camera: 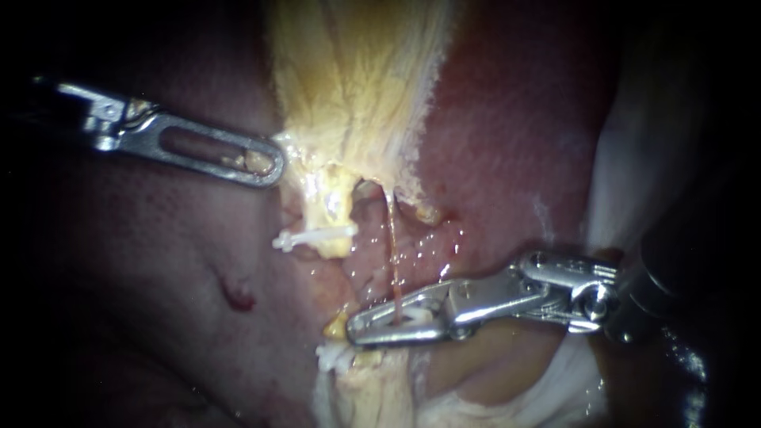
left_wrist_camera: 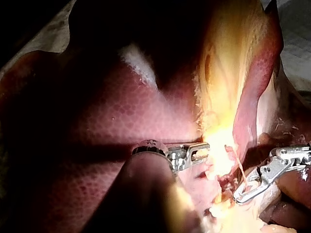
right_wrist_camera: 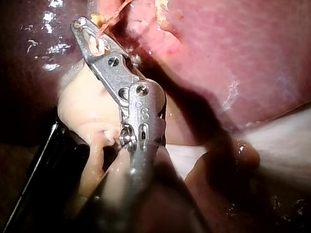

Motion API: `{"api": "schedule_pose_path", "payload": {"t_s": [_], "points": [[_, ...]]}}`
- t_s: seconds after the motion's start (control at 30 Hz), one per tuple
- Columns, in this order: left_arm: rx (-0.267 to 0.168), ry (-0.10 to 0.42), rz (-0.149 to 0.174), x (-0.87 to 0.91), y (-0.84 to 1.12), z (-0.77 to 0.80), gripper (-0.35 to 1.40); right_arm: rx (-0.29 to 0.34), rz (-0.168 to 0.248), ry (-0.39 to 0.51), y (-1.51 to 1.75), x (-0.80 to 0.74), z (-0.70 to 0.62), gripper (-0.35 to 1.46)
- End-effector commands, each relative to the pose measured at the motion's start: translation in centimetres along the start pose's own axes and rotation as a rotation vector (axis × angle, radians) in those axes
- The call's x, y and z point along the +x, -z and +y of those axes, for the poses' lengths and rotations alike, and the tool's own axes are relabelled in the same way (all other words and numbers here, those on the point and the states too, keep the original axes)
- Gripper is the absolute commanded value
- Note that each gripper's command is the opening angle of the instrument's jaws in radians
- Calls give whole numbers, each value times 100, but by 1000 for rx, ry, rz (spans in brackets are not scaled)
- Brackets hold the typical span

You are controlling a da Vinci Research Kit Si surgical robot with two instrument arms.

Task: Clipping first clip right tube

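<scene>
Jaws of right instrument [camera: 382, 322] around tube [camera: 391, 238]

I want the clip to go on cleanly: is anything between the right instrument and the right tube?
Nothing visible. The thin right tube crosses the right instrument at its tip. The left instrument holds the gallbladder off to the side.

Silvery slotted left instrument [camera: 269, 168], screw-pinned right instrument [camera: 361, 327]
</scene>
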Motion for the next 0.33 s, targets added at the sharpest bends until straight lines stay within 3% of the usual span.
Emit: {"api": "schedule_pose_path", "payload": {"t_s": [0.03,0.33], "points": [[0,0,0,0,0,0,-35,1,-1,2,0,-2,1,-35],[0,0,0,0,0,0,-35,2,-1,2,1,0,1,-35]]}}
